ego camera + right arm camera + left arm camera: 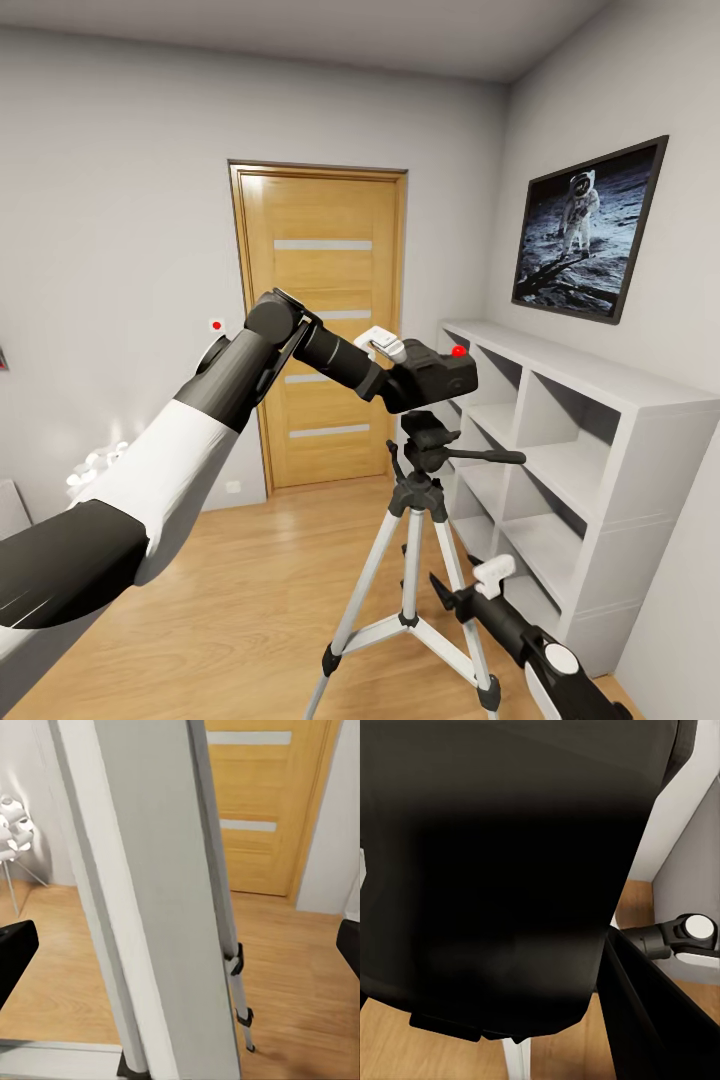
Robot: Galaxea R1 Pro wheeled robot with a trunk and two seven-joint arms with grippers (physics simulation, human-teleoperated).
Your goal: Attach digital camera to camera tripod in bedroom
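Above the camera tripod (pixel 415 560), which stands on the wood floor (pixel 230 600) beside the white cube shelf (pixel 570 440), the left claw (pixel 400 372) grips the digital camera (pixel 440 378) just over the tripod's dark head. Lower down, the right claw (pixel 445 592) sits close to a silver leg, fingertips spread wide apart around it, clamping nothing. Behind stands the oak door (pixel 320 320).

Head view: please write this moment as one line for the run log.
left pincer: holding digital camera | camera: just above camera tripod head | right pincer: near a tripod leg
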